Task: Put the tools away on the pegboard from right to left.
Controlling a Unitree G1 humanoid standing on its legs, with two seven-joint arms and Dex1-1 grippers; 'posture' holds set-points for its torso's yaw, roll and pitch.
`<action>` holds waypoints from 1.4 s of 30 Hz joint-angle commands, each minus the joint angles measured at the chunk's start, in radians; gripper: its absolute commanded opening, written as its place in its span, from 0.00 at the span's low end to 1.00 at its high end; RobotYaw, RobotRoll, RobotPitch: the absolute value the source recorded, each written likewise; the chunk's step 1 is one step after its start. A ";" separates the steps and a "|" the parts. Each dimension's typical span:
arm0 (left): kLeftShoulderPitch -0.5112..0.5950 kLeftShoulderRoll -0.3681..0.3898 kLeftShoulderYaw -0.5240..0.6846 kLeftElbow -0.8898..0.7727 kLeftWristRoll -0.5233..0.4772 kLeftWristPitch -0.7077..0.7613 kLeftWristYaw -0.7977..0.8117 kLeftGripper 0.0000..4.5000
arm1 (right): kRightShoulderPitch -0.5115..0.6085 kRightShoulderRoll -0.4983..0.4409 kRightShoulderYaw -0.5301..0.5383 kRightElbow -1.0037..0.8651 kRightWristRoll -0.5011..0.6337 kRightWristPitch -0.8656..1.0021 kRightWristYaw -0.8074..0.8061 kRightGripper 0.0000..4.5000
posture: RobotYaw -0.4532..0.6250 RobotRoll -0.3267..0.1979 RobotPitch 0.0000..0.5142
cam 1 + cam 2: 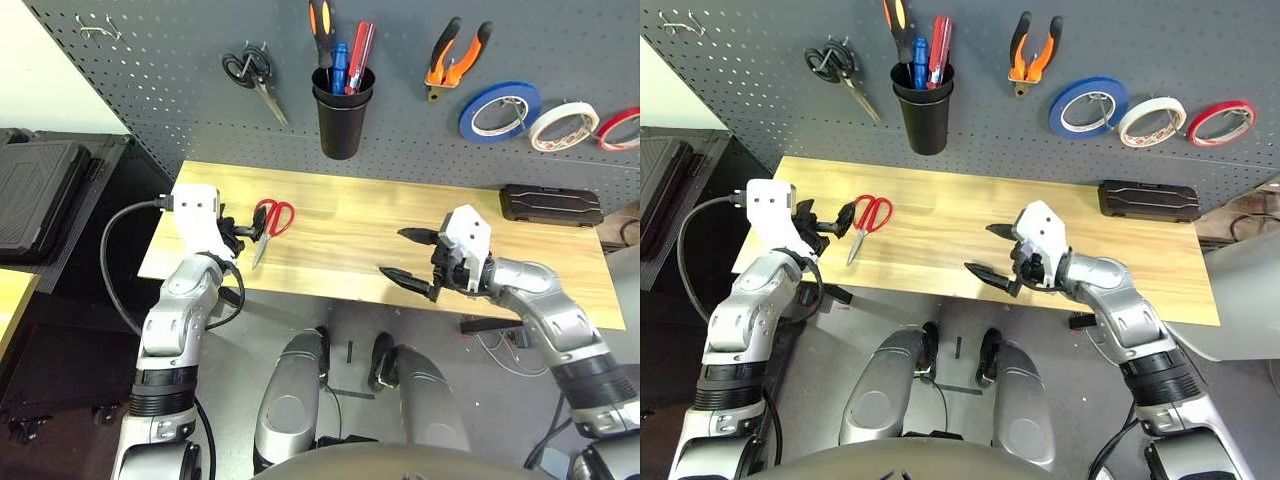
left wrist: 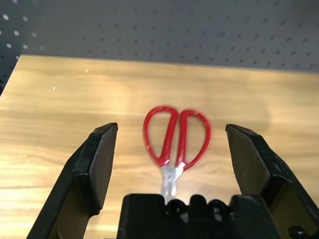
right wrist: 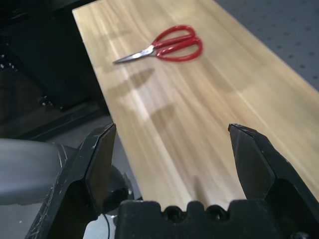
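1. The red-handled scissors (image 1: 271, 222) are lying flat on the wooden table (image 1: 400, 215), near its left end, handles pointing toward the pegboard (image 1: 150, 70) and blades toward the table's front edge.
2. The left gripper (image 1: 240, 232) is hovering just left of the scissors, its jaws standing wide apart and gripping nothing; in the left wrist view the red handles are sitting between the 2 black fingers (image 2: 97, 167) without touching them.
3. The right gripper (image 1: 408, 255) is hanging over the table, well right of the scissors, pointing toward them, jaws wide apart and empty.
4. On the pegboard, up and right of the scissors, the orange-and-black-handled pliers (image 1: 455, 58) are hanging, and the whitish tape roll (image 1: 564, 125) is sitting farther right between a blue tape roll (image 1: 499, 111) and a red tape roll (image 1: 622, 128).
5. A black cup (image 1: 341, 112) is hanging above the scissors, holding several tools, 1 with an orange-and-black handle.
6. Black-handled scissors (image 1: 252, 75) are hanging left of the cup.
7. A black case (image 1: 551, 204) is lying at the table's far right, well apart from the scissors.
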 commanded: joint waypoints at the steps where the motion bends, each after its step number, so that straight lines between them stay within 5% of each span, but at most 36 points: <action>1: -0.008 0.006 -0.002 0.102 0.039 -0.044 -0.009 0.99 | 0.012 0.008 0.038 0.019 -0.043 0.039 -0.028 1.00 | 0.62 0.62 0.55; 25: -0.384 -0.013 0.002 0.902 0.173 -0.392 0.045 0.99 | 0.003 0.091 0.086 0.008 -0.156 0.183 -0.172 1.00 | 0.54 0.62 0.61; 42: -0.522 0.004 0.001 1.240 0.217 -0.506 0.138 0.99 | 0.031 0.057 0.065 -0.088 -0.148 0.247 -0.193 1.00 | 0.49 0.62 0.58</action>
